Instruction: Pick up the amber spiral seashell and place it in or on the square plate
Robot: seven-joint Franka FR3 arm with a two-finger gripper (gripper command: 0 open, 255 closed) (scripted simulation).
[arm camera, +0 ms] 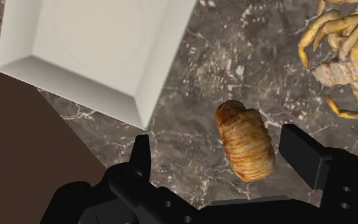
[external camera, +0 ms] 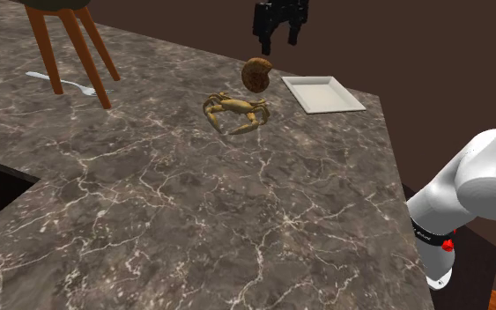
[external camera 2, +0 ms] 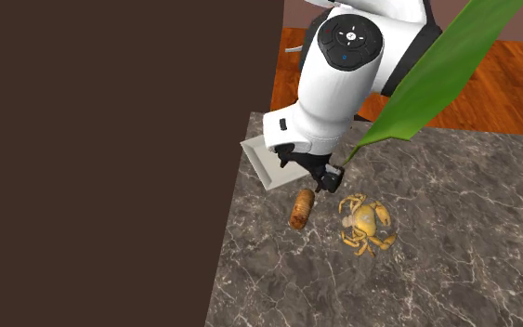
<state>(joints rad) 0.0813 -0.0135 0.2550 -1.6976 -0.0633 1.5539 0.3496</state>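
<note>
By brown wall [external camera 2: 111,139], seashell [external camera 2: 302,209] on countertop [external camera 2: 436,279]

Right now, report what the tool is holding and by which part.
Nothing. The tool is open above the amber seashell, which lies untouched on the counter.

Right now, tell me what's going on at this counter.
A white robot arm holds its black pincer open in the air above an amber spiral seashell. The fingers stand apart and touch nothing. The shell lies on the dark marbled counter, between a white square plate and a tan crab figure, apart from both. Nothing has been picked up yet, and the shell is not yet on the plate.
</note>
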